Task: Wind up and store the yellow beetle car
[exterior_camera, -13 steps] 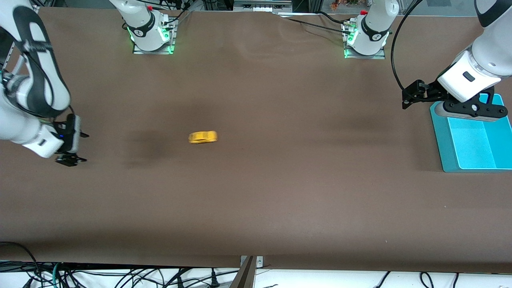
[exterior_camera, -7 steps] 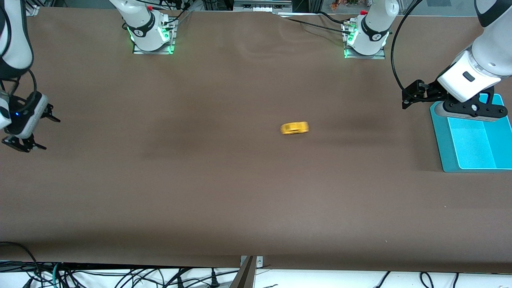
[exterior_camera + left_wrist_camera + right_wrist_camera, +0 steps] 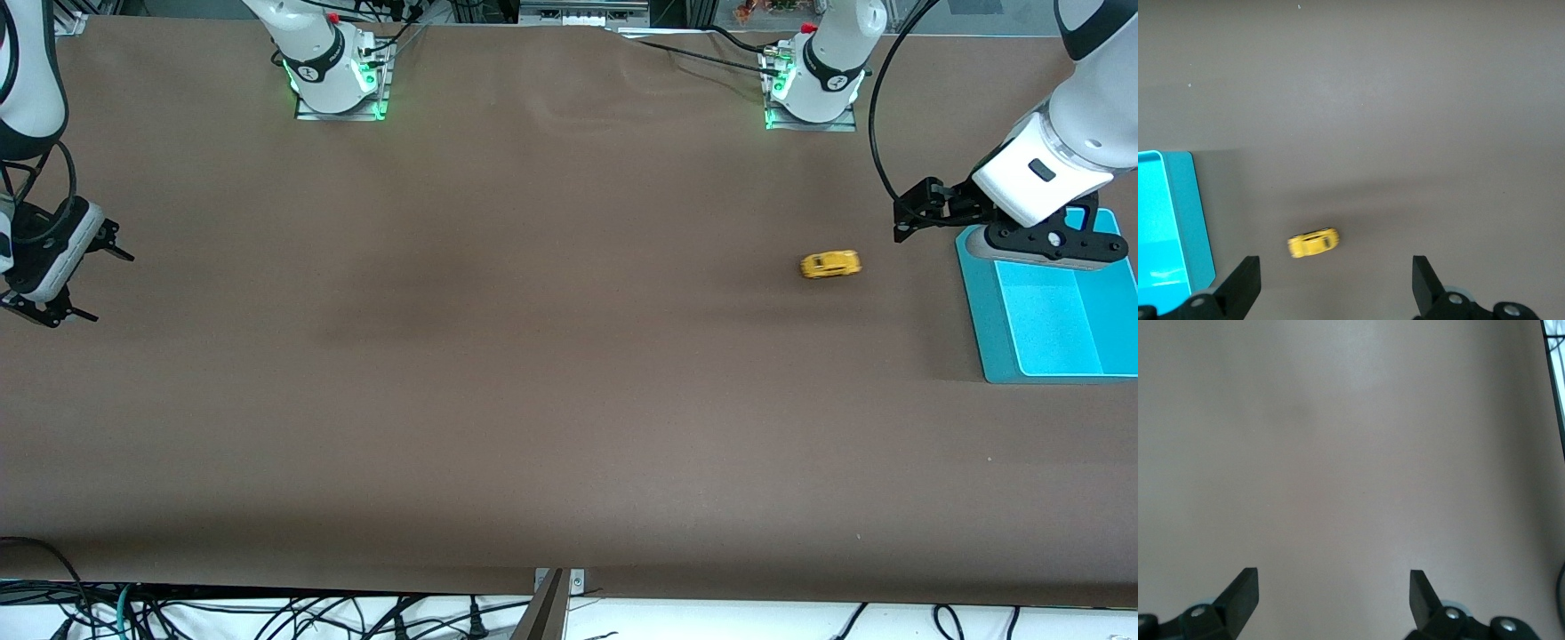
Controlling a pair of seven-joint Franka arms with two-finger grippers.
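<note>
The yellow beetle car stands on the brown table toward the left arm's end, a short way from the teal bin. It is blurred. It also shows in the left wrist view. My left gripper is open and empty, up in the air beside the bin's corner, close to the car. In its own view the open gripper frames the car. My right gripper is open and empty at the right arm's end of the table; its own view shows mostly bare table.
The teal bin also shows in the left wrist view. The two arm bases stand along the table's edge farthest from the front camera. Cables hang below the table's near edge.
The car has rolled fast across the table from the middle toward the left arm's end. My right gripper has drawn back to the table's end. The left arm has not moved.
</note>
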